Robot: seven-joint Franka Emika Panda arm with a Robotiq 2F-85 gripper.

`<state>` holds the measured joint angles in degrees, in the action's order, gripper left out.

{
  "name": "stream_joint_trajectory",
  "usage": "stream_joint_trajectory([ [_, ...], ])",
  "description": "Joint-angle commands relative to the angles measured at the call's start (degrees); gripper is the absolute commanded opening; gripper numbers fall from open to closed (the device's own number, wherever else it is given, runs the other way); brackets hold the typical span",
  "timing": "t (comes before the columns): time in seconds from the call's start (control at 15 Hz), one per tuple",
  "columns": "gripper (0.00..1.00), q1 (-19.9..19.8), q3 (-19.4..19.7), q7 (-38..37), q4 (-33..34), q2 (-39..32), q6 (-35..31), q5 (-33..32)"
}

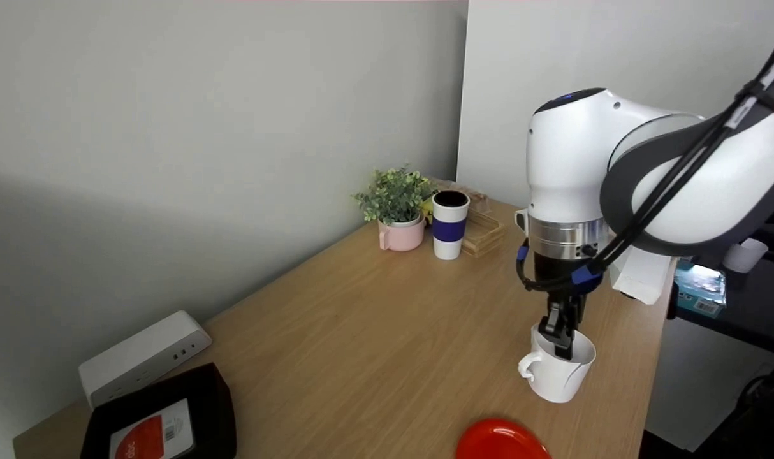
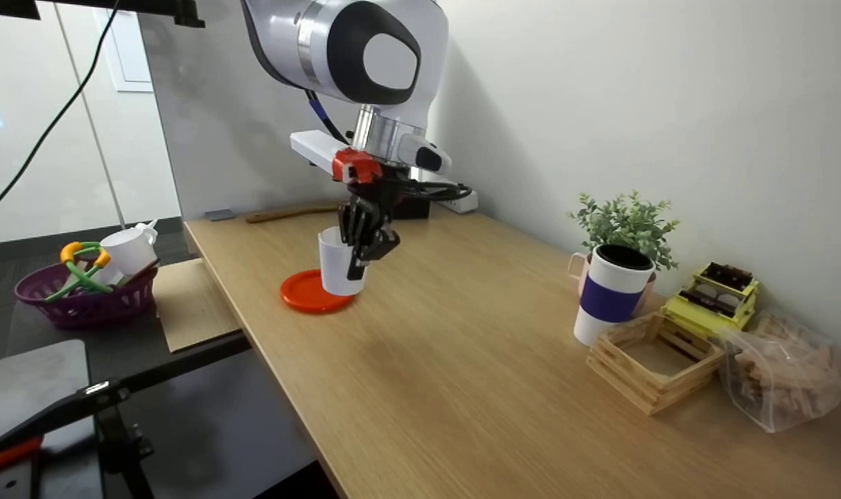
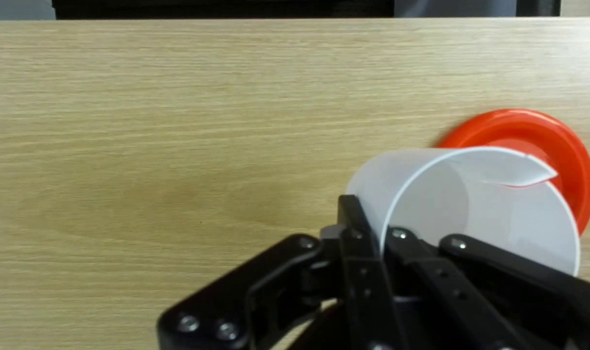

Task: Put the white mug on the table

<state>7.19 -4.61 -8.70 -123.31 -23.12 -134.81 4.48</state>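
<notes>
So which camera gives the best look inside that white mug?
The wrist view: it looks into the white mug, showing its bottom, with the pincer gripping its side. Both exterior views show its outside; in an exterior view that also shows the handle, part of the inner surface appears.

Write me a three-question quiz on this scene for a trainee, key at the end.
1. True or false: the end effector grips the white mug by its wall.
2. The plate that the white mug partly hides in the wrist view is: A) yellow; B) red; C) black.
3. Name the tall item next to the potted plant.

Key: 1. True. 2. B. 3. The white cup with the dark blue band.
</notes>
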Motion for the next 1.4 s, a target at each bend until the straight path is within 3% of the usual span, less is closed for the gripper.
stream_joint_trajectory([
  [0.0, 0.00, -4.77, -0.92, 7.86, 0.12, -2.12, -2.64, 5.50],
  [0.2, 0.00, -7.14, -0.55, 10.75, 3.86, -6.39, -0.17, 8.38],
  [0.53, 0.00, -8.27, 0.49, 7.62, 10.64, -13.82, 3.64, 8.46],
  [1.33, 0.00, -3.57, 4.96, -14.77, 14.72, -16.21, 5.25, 7.82],
])
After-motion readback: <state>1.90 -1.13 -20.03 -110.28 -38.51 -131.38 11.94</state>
